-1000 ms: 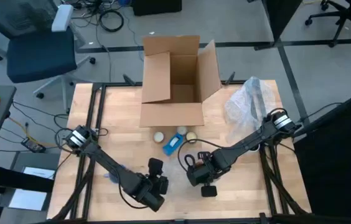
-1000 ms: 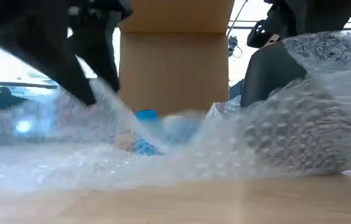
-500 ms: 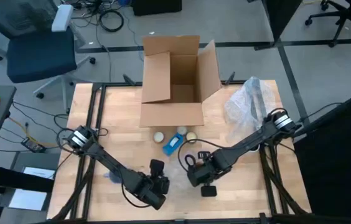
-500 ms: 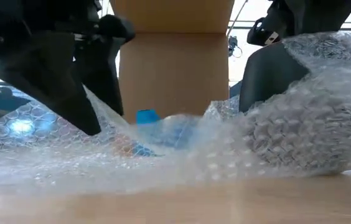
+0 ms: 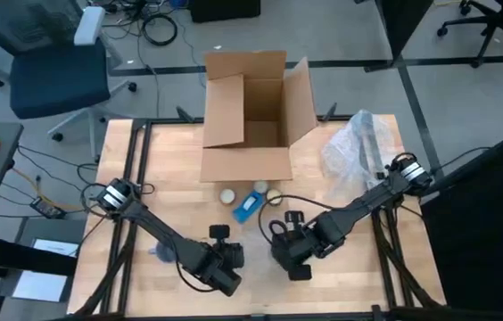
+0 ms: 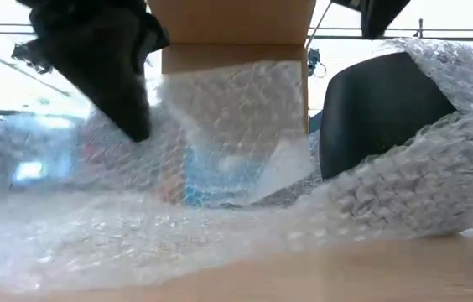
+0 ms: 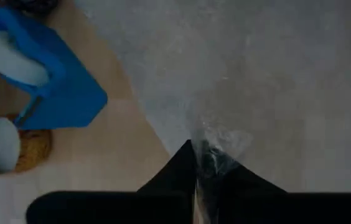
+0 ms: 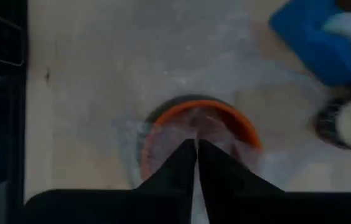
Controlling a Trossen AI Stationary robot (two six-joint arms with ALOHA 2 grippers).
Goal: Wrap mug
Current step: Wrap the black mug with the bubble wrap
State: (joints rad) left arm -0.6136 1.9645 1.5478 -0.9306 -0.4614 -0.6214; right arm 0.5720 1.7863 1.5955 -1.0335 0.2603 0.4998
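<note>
I have both grippers low at the near edge of the table [image 5: 162, 178], roughly six o'clock from the cardboard box [image 5: 250, 116]. The left gripper [image 7: 195, 163] has its fingers pressed together on a fold of bubble wrap [image 6: 236, 117], pinching it. The right gripper [image 8: 196, 149] also has its fingers closed on film, directly over the orange-rimmed mug [image 8: 197, 140], which lies under the sheet between the two grippers.

My worry is the film slipping out of either pinch: each grip holds only a thin bunched edge, so a pull from one arm could strip it from the other. Lifting the wrap could also drag or tip the mug, since the sheet lies over its rim. The blue tape dispenser [image 7: 42, 74] and the small round items near it sit at about twelve o'clock from the mug, close enough that a sweeping sheet could catch them.

From above, the wrap is nearly invisible on the wood and the arms cover the mug. At table height the film blurs everything behind it, and I cannot tell whether the mug is upright.
</note>
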